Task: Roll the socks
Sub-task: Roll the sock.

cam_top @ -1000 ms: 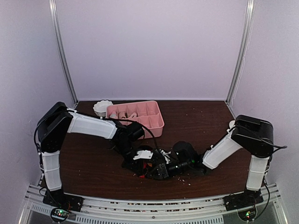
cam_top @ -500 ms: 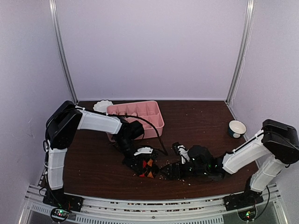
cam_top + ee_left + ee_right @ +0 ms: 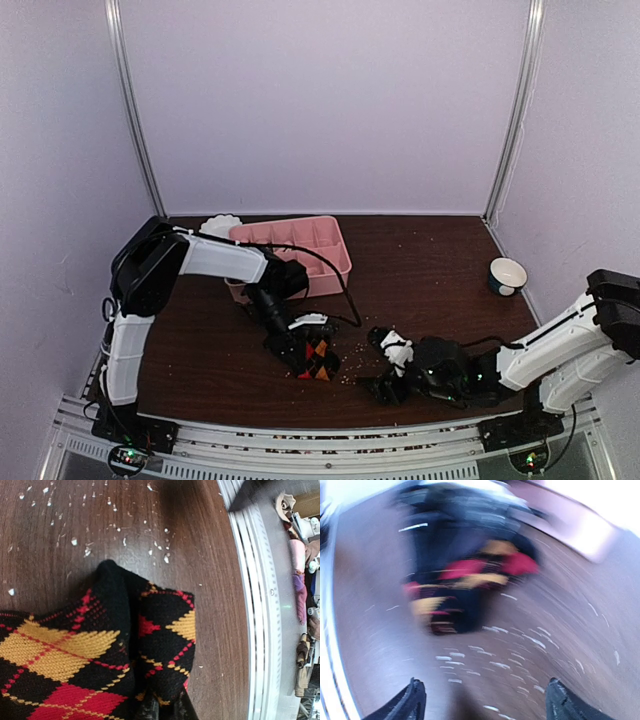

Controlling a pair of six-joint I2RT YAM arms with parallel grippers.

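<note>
Near the front edge of a dark wooden table (image 3: 420, 260), a black argyle sock (image 3: 315, 360) with red, orange and yellow diamonds lies bunched in a small heap, left of centre. Seen from above, the left arm reaches out from the left side and bends down so that the left gripper (image 3: 298, 345) sits right on the sock's far edge. Its wrist camera shows the sock (image 3: 75, 650) filling the lower left of the picture, folded over on itself, with the left gripper (image 3: 165, 707) at the bottom: the dark fingers (image 3: 150, 711) stand close together and pinch a fold of the fabric. Pale crumbs (image 3: 87, 550) dot the wood beyond the sock, and a metal rail (image 3: 255, 605) runs along the table's edge. The right arm lies low across the table from the right, and the right gripper (image 3: 385, 385) is near the sock but apart from it. Its wrist view is heavily blurred, yet the fingers (image 3: 415, 700) show spread wide with only bare wood between them, the sock (image 3: 465, 585) beyond them. Behind the sock stands a pink compartment tray (image 3: 335, 262), with a fluted white dish (image 3: 220, 228) touching its left end. A small bowl (image 3: 507, 274) sits far right.
</note>
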